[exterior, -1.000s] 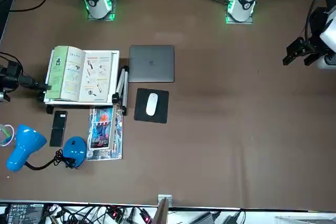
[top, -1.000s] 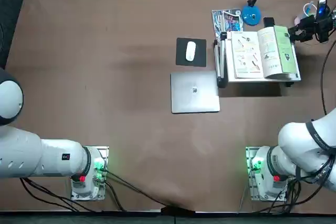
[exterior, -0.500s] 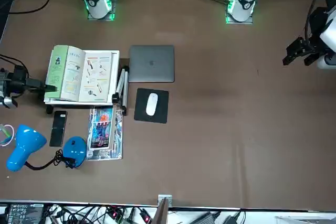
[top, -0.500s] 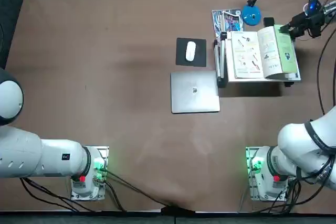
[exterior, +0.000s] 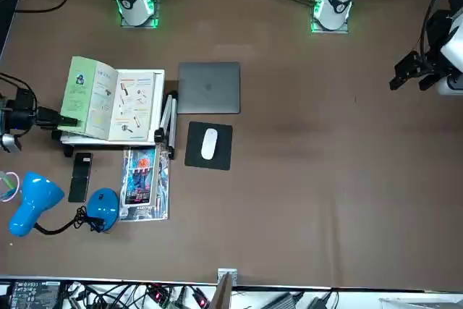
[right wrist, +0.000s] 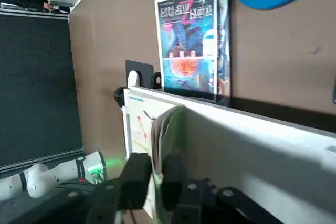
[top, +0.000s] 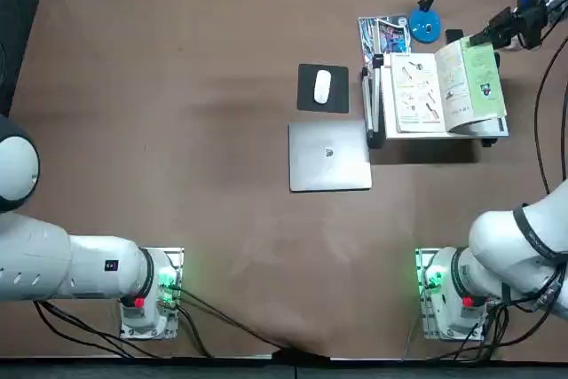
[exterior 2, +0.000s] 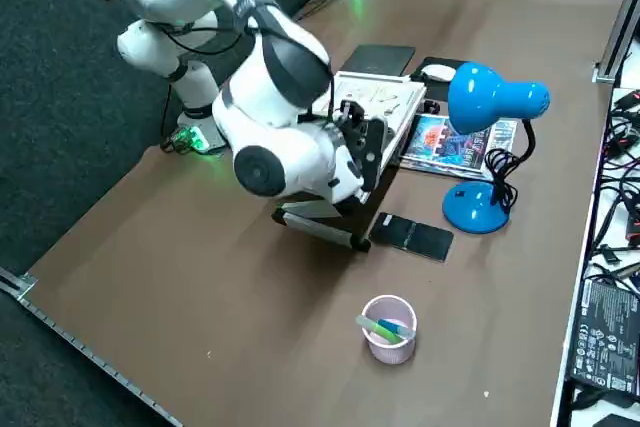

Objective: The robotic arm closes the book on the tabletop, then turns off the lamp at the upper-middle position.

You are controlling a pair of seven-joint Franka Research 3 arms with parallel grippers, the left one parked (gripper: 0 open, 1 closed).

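Brown tabletop, tool at open book, phone nearby

Right gripper at green cover of open book, toward far right corner of tabletop. Book on white stand. Blue lamp base near far edge. White mouse on dark pad; silver laptop left of stand.
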